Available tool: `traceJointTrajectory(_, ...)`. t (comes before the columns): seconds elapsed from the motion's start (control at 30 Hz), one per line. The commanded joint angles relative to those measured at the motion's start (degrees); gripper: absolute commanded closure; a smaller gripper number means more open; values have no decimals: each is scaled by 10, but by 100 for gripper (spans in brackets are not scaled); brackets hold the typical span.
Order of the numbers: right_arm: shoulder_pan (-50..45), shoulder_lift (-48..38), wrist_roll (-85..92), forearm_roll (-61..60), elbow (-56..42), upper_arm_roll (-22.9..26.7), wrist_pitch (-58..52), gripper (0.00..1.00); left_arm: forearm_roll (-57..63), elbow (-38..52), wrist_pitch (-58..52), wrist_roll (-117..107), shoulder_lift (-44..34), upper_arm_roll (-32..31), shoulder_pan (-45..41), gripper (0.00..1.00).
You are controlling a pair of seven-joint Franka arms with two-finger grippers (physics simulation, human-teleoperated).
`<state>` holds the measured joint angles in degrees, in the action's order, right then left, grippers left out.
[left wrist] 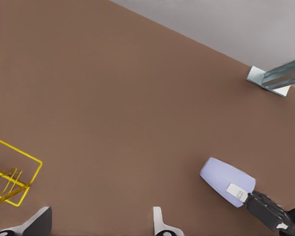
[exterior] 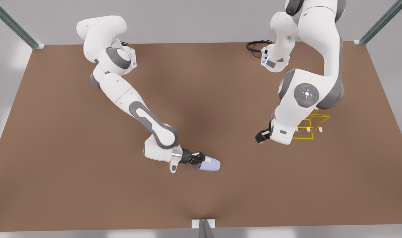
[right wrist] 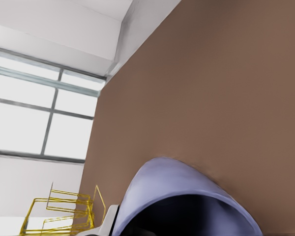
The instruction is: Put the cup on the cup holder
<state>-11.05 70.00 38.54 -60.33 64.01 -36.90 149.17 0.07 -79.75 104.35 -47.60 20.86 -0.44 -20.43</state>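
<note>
The cup (exterior: 210, 164) lies sideways, clamped in the right gripper (exterior: 198, 158) at the front view's near centre for carrying. The cup holder (exterior: 311, 127) stands well right, beside the left gripper (left wrist: 98, 223), its fingers apart, waiting.

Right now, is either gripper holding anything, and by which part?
The right gripper holds the cup by its rim, cup on its side. The left gripper, near the cup holder, is open, holding nothing.

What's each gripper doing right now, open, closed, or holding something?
Right gripper: shut on the cup, low over the table.
Left gripper: open, holding nothing, waiting beside the cup holder.
</note>
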Motion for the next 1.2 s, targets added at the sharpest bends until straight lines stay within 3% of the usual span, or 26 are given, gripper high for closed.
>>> traceJointTrajectory(0.0, -1, 1, 94, -36, 1, -2, -19, 79, 10, 0, 10, -479, 1, 0, -3, 0)
traceJointTrajectory(0.13, 5, -64, 95, -122, 73, -20, -24, 79, 11, 0, 13, -474, 1, 0, -3, 0)
traceJointTrajectory(0.23, -10, -59, 198, -242, 103, -23, -29, 79, 14, 0, 11, -474, 2, 0, -10, 0)
traceJointTrajectory(0.43, 1, -127, 220, -306, 209, -43, -24, 79, 8, 1, 12, -488, 11, 0, -10, 0)
traceJointTrajectory(0.6, 5, -61, 365, -347, 218, -41, -31, 79, -22, 5, 18, -552, 16, 0, -10, 0)
traceJointTrajectory(0.73, 11, -65, 363, -346, 217, -41, -30, 79, -26, 9, 18, -587, 21, -2, -16, 0)
traceJointTrajectory(0.8, 12, -65, 360, -346, 216, -41, -30, 12, -27, 13, 18, -598, 24, -1, -22, 0)
traceJointTrajectory(0.9, 13, -65, 361, -345, 218, -41, -30, 0, -27, 13, 17, -602, 24, -1, -22, 0)
traceJointTrajectory(1.17, 51, -120, 361, -343, 294, -34, -30, 0, -27, 14, 18, -617, 25, -2, -29, 0)
